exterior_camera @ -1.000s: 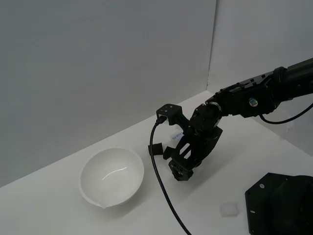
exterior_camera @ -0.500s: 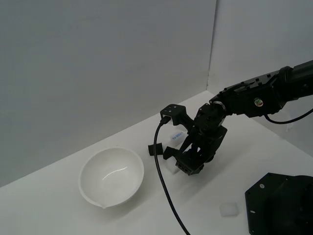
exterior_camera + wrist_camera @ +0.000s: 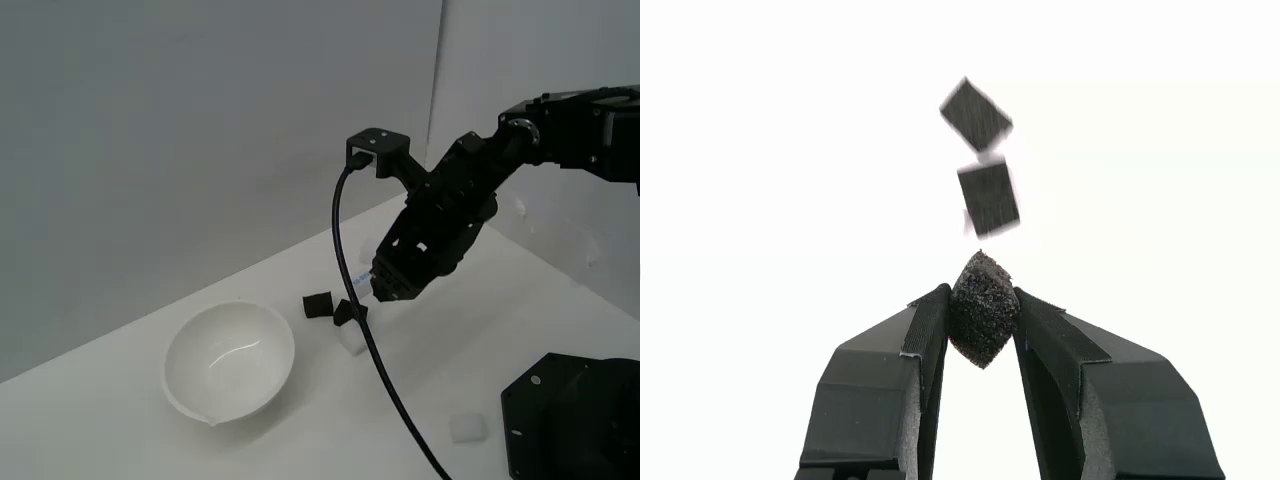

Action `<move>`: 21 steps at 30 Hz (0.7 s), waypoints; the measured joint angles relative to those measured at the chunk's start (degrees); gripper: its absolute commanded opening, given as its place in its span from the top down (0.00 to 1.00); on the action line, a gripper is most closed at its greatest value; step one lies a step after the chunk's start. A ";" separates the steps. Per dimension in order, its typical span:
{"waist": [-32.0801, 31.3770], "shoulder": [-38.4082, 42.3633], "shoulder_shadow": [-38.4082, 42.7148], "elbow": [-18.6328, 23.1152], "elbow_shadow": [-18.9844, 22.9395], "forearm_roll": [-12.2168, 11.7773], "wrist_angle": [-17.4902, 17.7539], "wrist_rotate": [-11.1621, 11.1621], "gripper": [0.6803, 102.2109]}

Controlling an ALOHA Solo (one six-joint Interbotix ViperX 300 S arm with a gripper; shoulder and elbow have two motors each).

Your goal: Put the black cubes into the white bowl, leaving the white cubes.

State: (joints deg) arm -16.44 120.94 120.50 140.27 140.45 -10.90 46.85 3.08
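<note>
One round, glossy white bowl [image 3: 229, 361] is the largest thing here, sitting empty on the pale tabletop [image 3: 120, 440] toward the exterior view's left. Next in size is my black gripper [image 3: 982, 312], raised above the table to the exterior view's right of the bowl. Its jaws are clamped on one small, rough-textured matte black cube [image 3: 983, 308], held corner-up between the tips.

Two more small black cubes [image 3: 317, 305] [image 3: 347, 312] lie on the table between the bowl and me, close together. A small white, slightly translucent cube [image 3: 351, 340] sits just beside them, and another white cube [image 3: 467, 429] lies well apart, nearer the black base plate [image 3: 575, 420] in the corner.

The grip looks risky: the cube is pinched on its slanted faces, so it could twist and slip out during the carry. My trailing black cable [image 3: 372, 350] hangs over the loose cubes and could brush them as I swing toward the bowl.
</note>
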 measured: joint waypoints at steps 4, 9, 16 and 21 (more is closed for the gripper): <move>-1.58 0.09 0.35 -3.96 -4.04 -0.53 1.23 0.00 0.79; -6.06 -1.76 -1.67 -7.38 -7.38 -2.11 1.41 0.09 0.79; -11.16 -5.45 -5.36 -9.93 -10.11 -6.15 -1.76 0.00 0.79; -13.89 -9.84 -9.76 -12.04 -12.22 -6.50 -3.25 0.00 0.79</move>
State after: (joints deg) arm -30.32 111.09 110.74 128.23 128.23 -17.40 43.59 3.08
